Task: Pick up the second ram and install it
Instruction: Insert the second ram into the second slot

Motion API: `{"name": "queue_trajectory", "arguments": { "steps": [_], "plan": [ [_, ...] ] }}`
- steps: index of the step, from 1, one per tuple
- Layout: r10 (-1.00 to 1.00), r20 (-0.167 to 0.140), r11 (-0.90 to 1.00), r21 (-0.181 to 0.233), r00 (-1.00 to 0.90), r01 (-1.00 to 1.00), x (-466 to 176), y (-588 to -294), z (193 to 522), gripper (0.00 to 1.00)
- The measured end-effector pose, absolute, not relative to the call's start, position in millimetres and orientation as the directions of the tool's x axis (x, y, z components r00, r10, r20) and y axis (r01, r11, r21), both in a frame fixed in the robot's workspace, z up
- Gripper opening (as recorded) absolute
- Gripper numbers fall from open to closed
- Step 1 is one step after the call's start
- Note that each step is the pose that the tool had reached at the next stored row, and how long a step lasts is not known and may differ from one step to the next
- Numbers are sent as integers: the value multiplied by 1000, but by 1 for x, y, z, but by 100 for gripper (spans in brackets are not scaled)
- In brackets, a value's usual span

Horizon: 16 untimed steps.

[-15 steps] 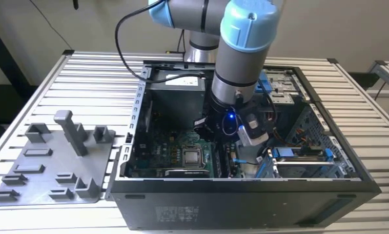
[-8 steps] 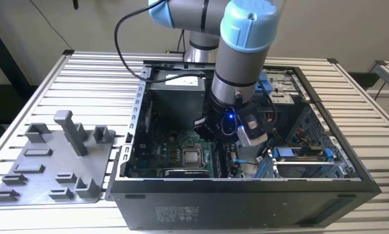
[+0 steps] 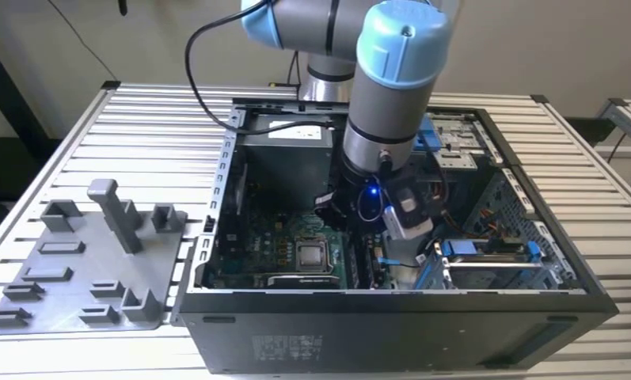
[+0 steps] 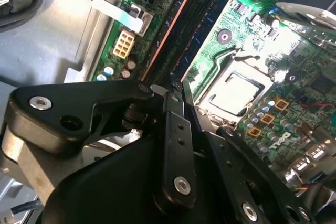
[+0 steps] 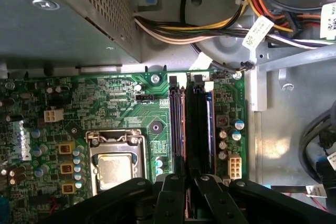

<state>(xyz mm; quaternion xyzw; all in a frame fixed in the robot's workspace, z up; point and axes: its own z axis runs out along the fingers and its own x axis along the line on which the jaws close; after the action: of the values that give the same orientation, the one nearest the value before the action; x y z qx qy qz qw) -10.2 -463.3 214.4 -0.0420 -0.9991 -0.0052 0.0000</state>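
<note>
The second ram (image 5: 197, 124) is a thin dark strip lying along a memory slot on the green motherboard (image 5: 105, 98), beside the socket with the silver CPU chip (image 5: 114, 167). My gripper (image 5: 189, 178) sits at the strip's near end, its black fingers closed against it. In the second wrist view the fingertips (image 4: 169, 92) meet where the dark ram (image 4: 181, 30) begins. In the exterior view the arm (image 3: 384, 103) reaches down into the open computer case (image 3: 400, 332), over the board's right part as that view shows it.
A perforated metal power supply box (image 5: 68, 14) and a bundle of coloured cables (image 5: 210, 24) lie beyond the slots. Blue drive brackets (image 3: 484, 249) stand at the exterior view's right inside the case. A grey fixture plate (image 3: 83, 261) lies on the slatted table to the case's left.
</note>
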Motion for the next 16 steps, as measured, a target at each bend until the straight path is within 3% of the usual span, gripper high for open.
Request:
{"name": "queue_trajectory", "arguments": {
  "steps": [9, 11, 12, 16],
  "plan": [
    [84, 0, 996, 9, -996, 84, -10, -463, 213, 14],
    [84, 0, 996, 10, -996, 84, -10, -463, 213, 15],
    [84, 0, 996, 10, -996, 84, -10, -463, 213, 22],
    [84, 1, 996, 9, -996, 84, -10, -463, 228, 22]
  ]
}}
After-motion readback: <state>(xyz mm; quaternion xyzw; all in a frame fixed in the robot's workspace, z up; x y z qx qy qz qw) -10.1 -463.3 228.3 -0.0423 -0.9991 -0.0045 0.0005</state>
